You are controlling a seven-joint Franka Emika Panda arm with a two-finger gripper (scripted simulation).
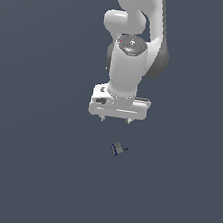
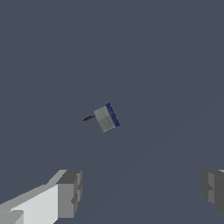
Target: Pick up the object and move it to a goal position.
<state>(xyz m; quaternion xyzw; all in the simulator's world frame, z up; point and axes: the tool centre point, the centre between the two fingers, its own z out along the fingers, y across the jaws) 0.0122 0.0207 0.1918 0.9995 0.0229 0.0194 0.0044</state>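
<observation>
The object [image 1: 118, 148] is a tiny grey block with a dark blue edge and a thin dark stub. It lies on the flat grey floor, just in front of and below my white gripper [image 1: 115, 119]. In the wrist view the object [image 2: 106, 117] lies apart from both fingers, with its stub pointing away from the blue edge. My gripper [image 2: 140, 190] is open and empty, its two grey fingertips [image 2: 70, 192] spread wide. It hovers above the floor and does not touch the object.
The white arm [image 1: 135, 31] rises behind the gripper towards the top of the exterior view. The plain dark grey floor [image 1: 35, 163] spreads all around. No goal marker shows.
</observation>
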